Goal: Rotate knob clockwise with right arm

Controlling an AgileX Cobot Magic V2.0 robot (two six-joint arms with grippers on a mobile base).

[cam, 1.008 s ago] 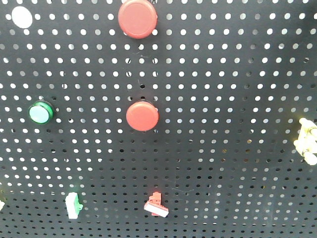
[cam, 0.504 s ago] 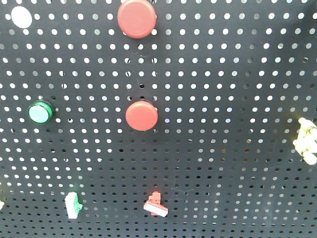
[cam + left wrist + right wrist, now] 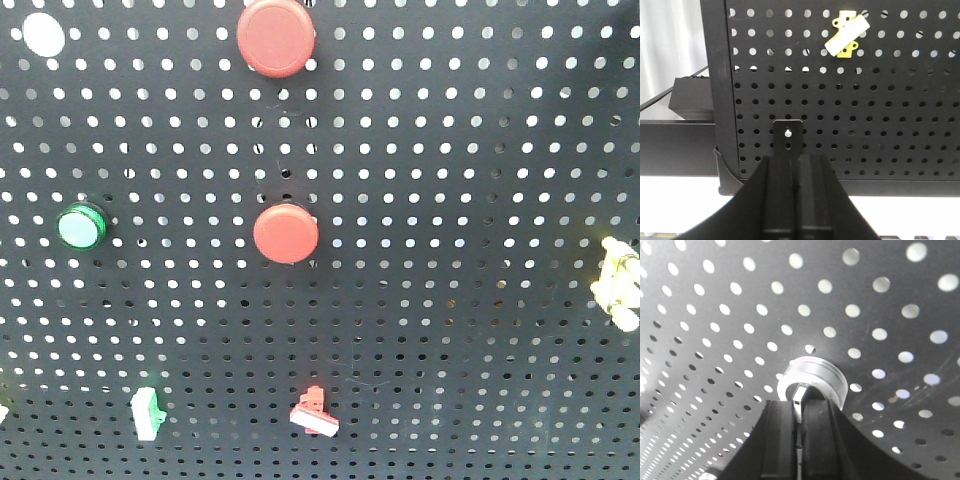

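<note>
The knob [image 3: 812,377] is a silver ring with a thin flat metal tab [image 3: 799,396] across its middle, mounted on the black pegboard [image 3: 730,295]. It fills the lower centre of the right wrist view. My right gripper [image 3: 799,404] is pressed up to it, and its two black fingers [image 3: 780,432] are shut on the tab. The front view shows neither the knob nor either gripper. In the left wrist view my left gripper [image 3: 795,161] is shut with nothing in it, pointing at the board's lower left corner [image 3: 727,175].
On the pegboard [image 3: 450,150] in the front view sit two red round buttons [image 3: 285,233] [image 3: 276,37], a green button [image 3: 80,227], a green-white switch [image 3: 146,413], a red switch [image 3: 316,412] and a pale part [image 3: 618,283] at the right edge. A yellow-white switch [image 3: 846,35] shows in the left wrist view.
The board's items sit a pixel or two further left in the front view. Nothing else has visibly changed.
</note>
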